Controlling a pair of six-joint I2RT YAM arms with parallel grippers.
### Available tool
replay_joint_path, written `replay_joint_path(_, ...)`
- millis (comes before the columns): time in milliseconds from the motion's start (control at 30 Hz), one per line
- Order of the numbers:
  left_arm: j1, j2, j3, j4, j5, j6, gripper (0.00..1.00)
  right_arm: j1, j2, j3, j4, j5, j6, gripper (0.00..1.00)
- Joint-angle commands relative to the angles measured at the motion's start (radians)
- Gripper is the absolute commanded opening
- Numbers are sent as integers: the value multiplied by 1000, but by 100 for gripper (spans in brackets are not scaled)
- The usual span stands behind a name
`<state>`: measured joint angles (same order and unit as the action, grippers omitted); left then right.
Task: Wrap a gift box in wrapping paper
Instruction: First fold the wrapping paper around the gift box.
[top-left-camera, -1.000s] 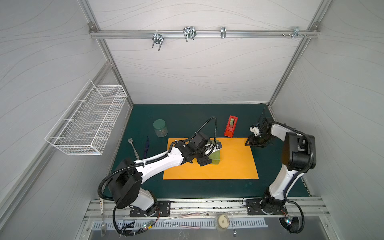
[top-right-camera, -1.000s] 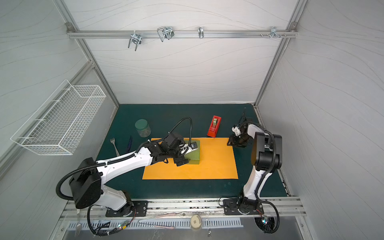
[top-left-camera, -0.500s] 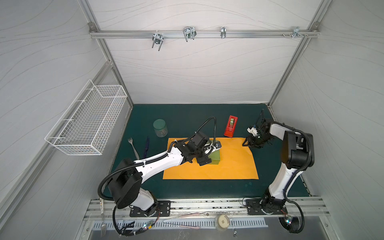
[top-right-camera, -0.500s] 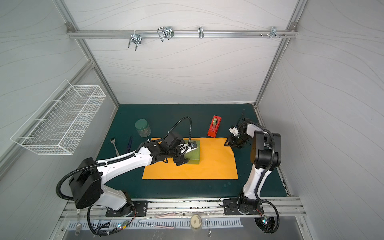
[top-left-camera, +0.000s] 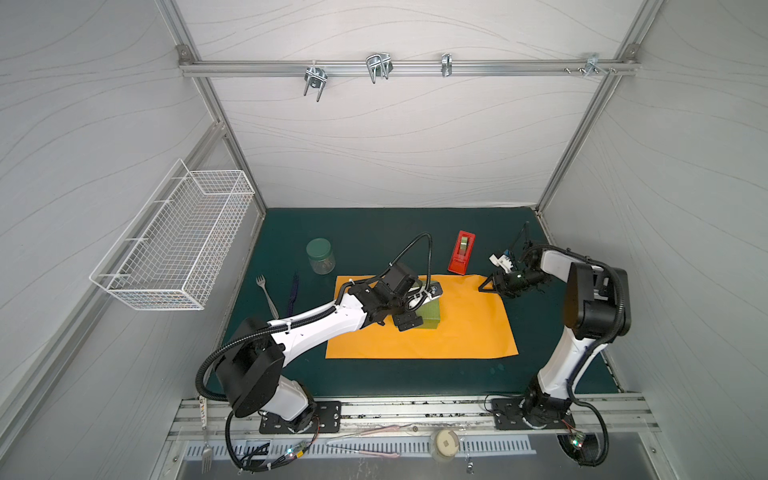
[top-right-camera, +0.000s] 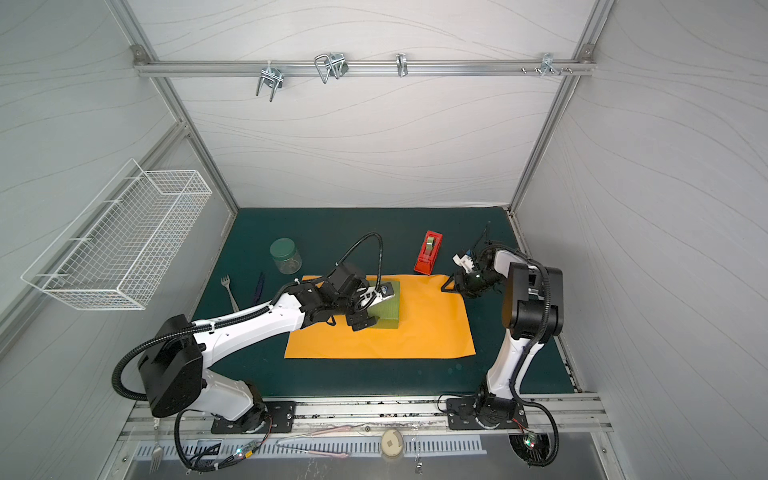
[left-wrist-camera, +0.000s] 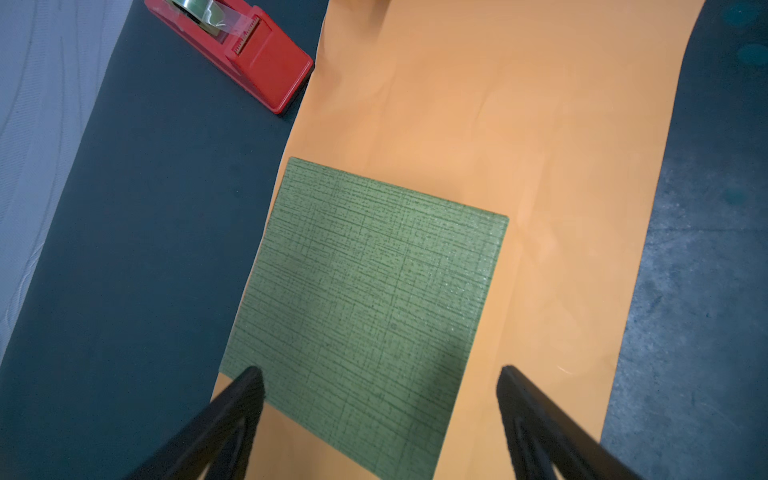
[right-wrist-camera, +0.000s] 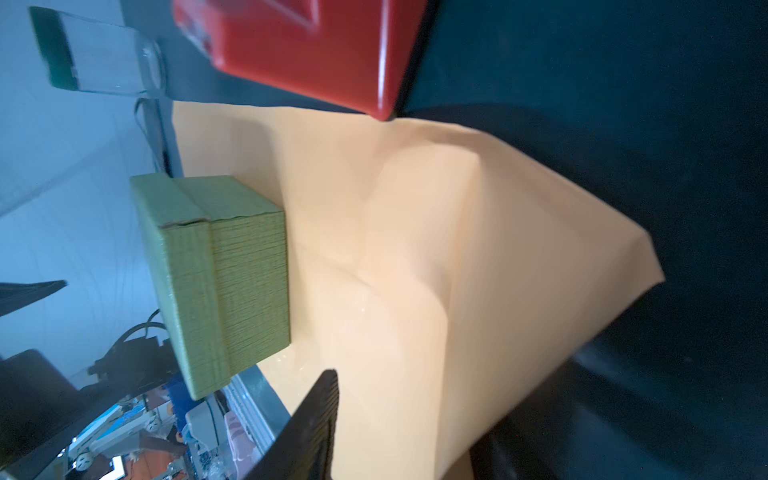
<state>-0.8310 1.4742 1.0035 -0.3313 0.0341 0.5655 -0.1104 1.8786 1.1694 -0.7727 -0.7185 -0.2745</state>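
Observation:
The gift box (top-left-camera: 431, 316) (top-right-camera: 388, 309) is a green, grid-textured box resting on the back middle part of the flat orange wrapping paper (top-left-camera: 465, 332) (top-right-camera: 432, 332). My left gripper (top-left-camera: 422, 305) (left-wrist-camera: 379, 372) hovers open over the box's top (left-wrist-camera: 365, 299), its fingers (left-wrist-camera: 245, 399) spread about as wide as the box and touching nothing. My right gripper (top-left-camera: 490, 284) (right-wrist-camera: 436, 399) is low at the paper's back right corner. That corner (right-wrist-camera: 540, 266) curls up and runs between the jaws, which still stand apart; one finger (right-wrist-camera: 316, 419) lies over the sheet.
A red tape dispenser (top-left-camera: 461, 251) (left-wrist-camera: 249, 45) stands just behind the paper's back edge, close to the right gripper. A green-lidded jar (top-left-camera: 320, 255), a fork (top-left-camera: 266, 291) and a dark slim tool (top-left-camera: 294, 291) lie on the mat at left. A wire basket (top-left-camera: 174, 245) hangs on the left wall.
The right gripper has slid a little leftward onto the paper's back right corner and its jaws have narrowed. The left arm and the box have not moved.

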Motion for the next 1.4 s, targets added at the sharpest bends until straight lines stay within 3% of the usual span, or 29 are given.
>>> replay_joint_path(0, 6, -14, 7, 34, 3, 11, 90, -6, -41, -13, -59, -76, -86, 48)
replay_joint_path(333, 6, -9, 37, 16, 20, -30, 89, -21, -99, -54, -96, -96, -100, 47)
replay_joint_path(767, 22, 19, 91, -29, 39, -121, 88, 0, -168, -77, -110, -59, -51, 16)
replay_joint_path(967, 47, 48, 190, -149, 120, -240, 88, 58, -234, -91, -109, -118, -28, 17)
replay_joint_path(1133, 67, 78, 254, -202, 205, -382, 87, 110, -271, -97, -95, -165, -29, 24)
replay_joint_path(1367, 98, 144, 365, -242, 273, -501, 85, 144, -261, -109, -66, -97, 8, 27)
